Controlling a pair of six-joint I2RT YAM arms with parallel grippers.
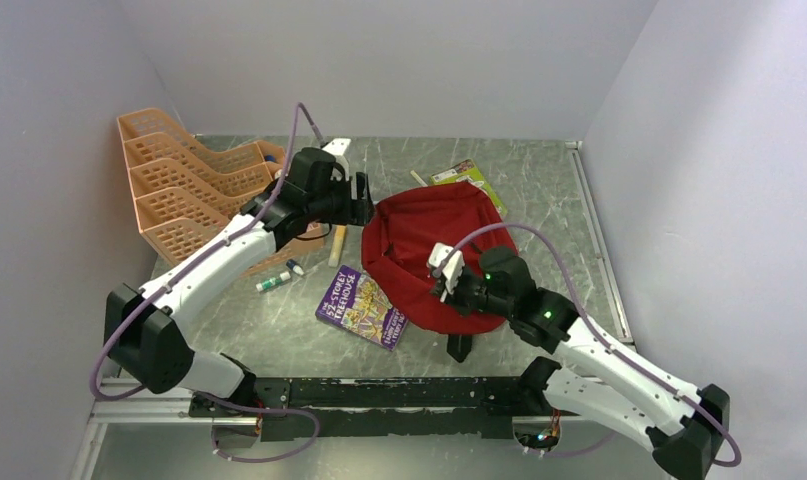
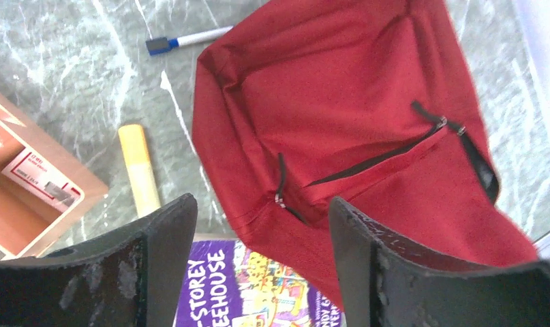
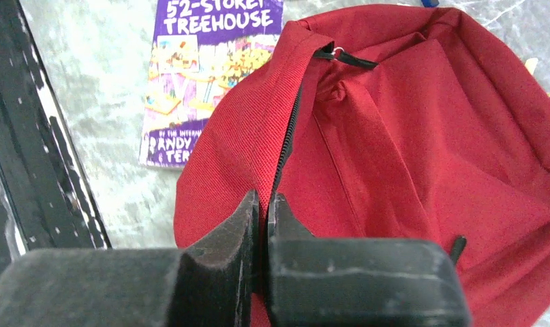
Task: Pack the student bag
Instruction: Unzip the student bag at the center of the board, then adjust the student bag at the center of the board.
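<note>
Backpack (image 1: 419, 240) lies on the tabletop (image 1: 539, 200) between both end effectors, its long axis running roughly near to far. Right end effector (image 3: 264, 204) is closed, pinching red fabric beside the zipper (image 3: 285, 143). Left end effector (image 2: 260, 204) hangs wide open over the backpack's edge, holding nothing. A plastic rack (image 2: 13, 225) to its left holds a labelled packet (image 2: 43, 178).

Student bag (image 2: 340, 88) lies ahead of left gripper (image 2: 262, 225), its edge pinched within right gripper (image 3: 264, 204). Book (image 3: 204, 75) lies left of right gripper.
</note>
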